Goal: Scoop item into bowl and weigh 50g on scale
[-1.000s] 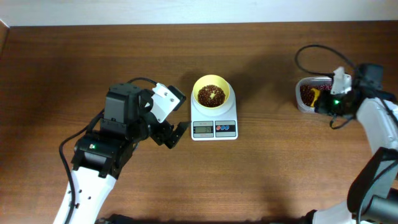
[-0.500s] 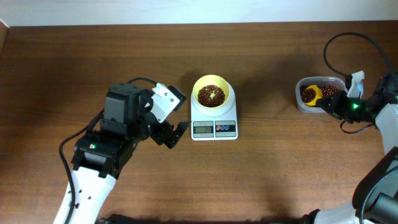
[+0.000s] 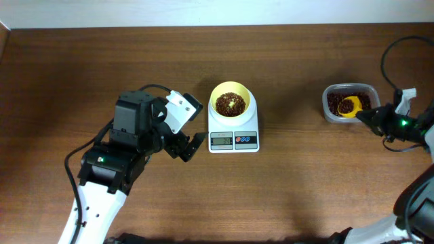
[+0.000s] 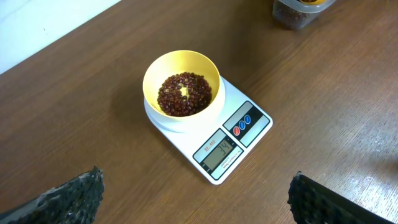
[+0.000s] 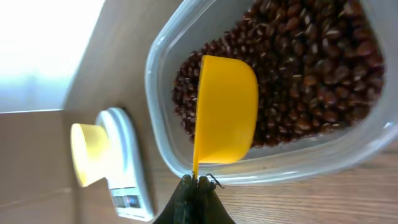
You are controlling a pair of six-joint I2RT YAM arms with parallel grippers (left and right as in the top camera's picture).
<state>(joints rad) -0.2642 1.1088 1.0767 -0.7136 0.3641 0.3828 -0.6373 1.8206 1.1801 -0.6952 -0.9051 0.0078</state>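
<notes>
One brown table (image 3: 291,190) carries all. Left gripper (image 3: 191,146), spread wide, sits at 9 o'clock of the scale (image 3: 234,140). At 3 o'clock, the clear tub (image 3: 349,86) holds the scoop (image 3: 350,106), its handle pinched by the right gripper (image 3: 371,116). Bowl (image 3: 212,102) of beans (image 3: 230,103) tops the scale.

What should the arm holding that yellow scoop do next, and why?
Probably lift the filled yellow plastic scoop from the dark reddish-brown beans in the clear plastic tub and tip its load into the bowl. The right gripper holds it by the handle over them, and the white digital scale under the pale-yellow bowl seems to read 34, short of 50.
</notes>
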